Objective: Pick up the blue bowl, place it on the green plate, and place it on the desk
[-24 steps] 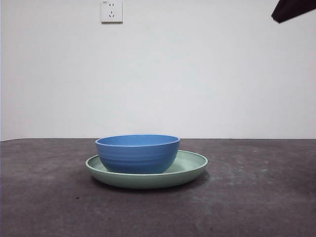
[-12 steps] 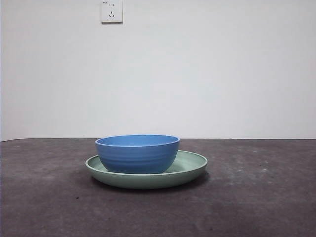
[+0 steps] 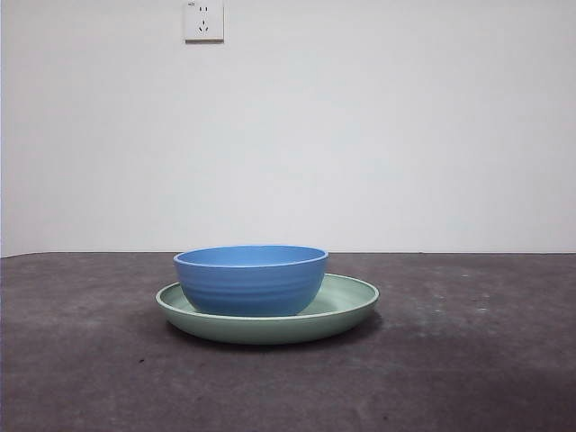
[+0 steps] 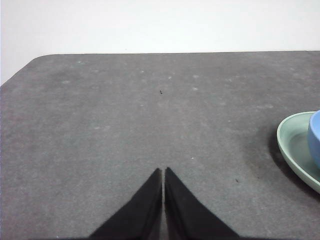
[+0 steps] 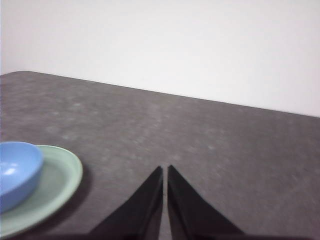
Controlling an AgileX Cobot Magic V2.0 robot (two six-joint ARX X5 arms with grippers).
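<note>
The blue bowl (image 3: 250,280) stands upright inside the green plate (image 3: 346,301), which rests on the desk (image 3: 468,360) near the middle of the front view. No gripper shows in the front view. In the left wrist view my left gripper (image 4: 163,171) is shut and empty above bare desk, with the plate (image 4: 292,145) and a sliver of the bowl (image 4: 315,137) off to one side. In the right wrist view my right gripper (image 5: 165,169) is shut and empty, apart from the bowl (image 5: 17,170) and plate (image 5: 60,177).
A white wall socket (image 3: 203,20) sits high on the pale wall behind the desk. The desk's far edge (image 4: 165,53) and a rounded corner (image 4: 30,62) show in the left wrist view.
The dark arm tip at the top right corner of the front view has left the picture. Bowl and plate have not moved.
</note>
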